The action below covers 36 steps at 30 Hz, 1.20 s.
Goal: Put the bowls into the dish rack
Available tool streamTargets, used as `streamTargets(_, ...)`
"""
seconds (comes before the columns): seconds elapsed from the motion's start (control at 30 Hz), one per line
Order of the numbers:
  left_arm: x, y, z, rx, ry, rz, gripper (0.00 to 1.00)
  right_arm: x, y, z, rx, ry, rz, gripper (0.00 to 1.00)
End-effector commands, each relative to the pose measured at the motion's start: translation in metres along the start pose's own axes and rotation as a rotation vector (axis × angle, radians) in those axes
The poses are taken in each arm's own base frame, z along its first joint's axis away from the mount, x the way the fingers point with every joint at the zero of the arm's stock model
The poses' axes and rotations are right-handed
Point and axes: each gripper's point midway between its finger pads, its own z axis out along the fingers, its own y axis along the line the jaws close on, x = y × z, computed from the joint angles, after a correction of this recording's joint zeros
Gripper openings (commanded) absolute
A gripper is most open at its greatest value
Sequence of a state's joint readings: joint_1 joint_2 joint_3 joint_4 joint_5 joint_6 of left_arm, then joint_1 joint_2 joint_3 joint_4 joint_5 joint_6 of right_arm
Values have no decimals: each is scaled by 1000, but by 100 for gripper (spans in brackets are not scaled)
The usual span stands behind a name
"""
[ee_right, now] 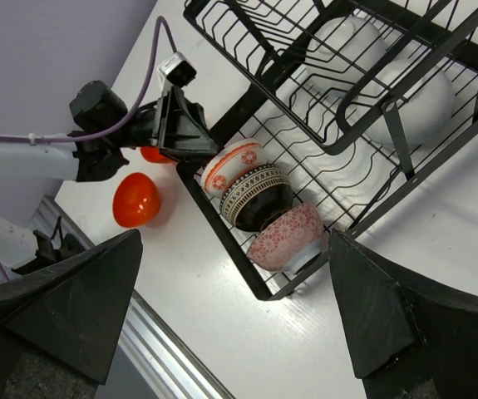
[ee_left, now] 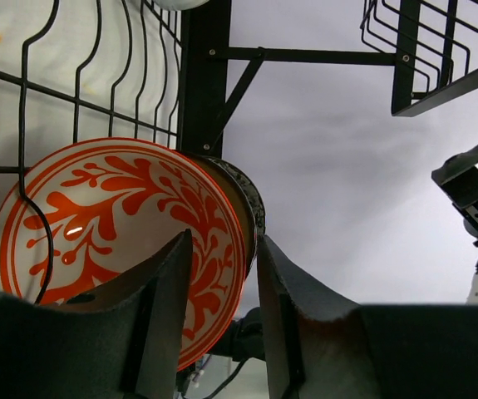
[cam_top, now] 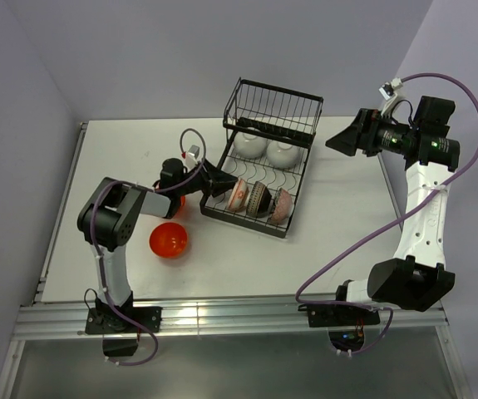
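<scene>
The black wire dish rack [cam_top: 243,224] stands mid-table. Two white bowls [cam_top: 249,145] [cam_top: 283,152] lie in it under the raised basket. Three bowls stand on edge in the front row: orange-and-white [cam_top: 239,194], dark patterned [cam_top: 258,199] and pink patterned [cam_top: 282,204]. My left gripper [cam_top: 224,180] is at the rack's front left corner. In the left wrist view it [ee_left: 226,237] is open, its fingers either side of the orange-and-white bowl's [ee_left: 122,216] rim with gaps showing. One orange-red bowl [cam_top: 169,240] sits on the table and another [cam_top: 177,202] is half hidden behind my left arm. My right gripper [cam_top: 347,137] is open and empty, high to the right of the rack.
The right wrist view shows the rack [ee_right: 220,229], the three front bowls and the loose orange-red bowl [ee_right: 135,199] from above. An aluminium rail [cam_top: 222,316] runs along the near table edge. Walls close the left and back sides. A purple cable [cam_top: 363,241] hangs by my right arm.
</scene>
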<state>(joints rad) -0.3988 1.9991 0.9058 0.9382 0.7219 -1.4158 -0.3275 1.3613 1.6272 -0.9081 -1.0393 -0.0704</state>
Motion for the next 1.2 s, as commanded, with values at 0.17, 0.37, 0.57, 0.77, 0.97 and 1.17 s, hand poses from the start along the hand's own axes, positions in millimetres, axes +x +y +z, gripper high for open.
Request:
streamTargets(0.17,-2,-69,-11,71,-20,230,46,-6,10,-9,16,-12,-76,100)
streamTargets(0.37,-3,-88,-36,3,-23,287,52,-5,6,-10,42,-6,-94,100)
streamTargets(0.57,-1,-85,-86,-200,137,689,50,-2,3,-17,101,31,-144,100)
streamTargets(0.77,52,-27,-172,-377,635,1168,48,5,4,-15,95,60,-154,100)
streamTargets(0.97,79,8,-247,-396,985,1493,46,8,7,-9,82,77,-154,100)
streamTargets(1.17,98,30,-297,-419,1209,1685,51,12,11,-6,73,96,-156,100)
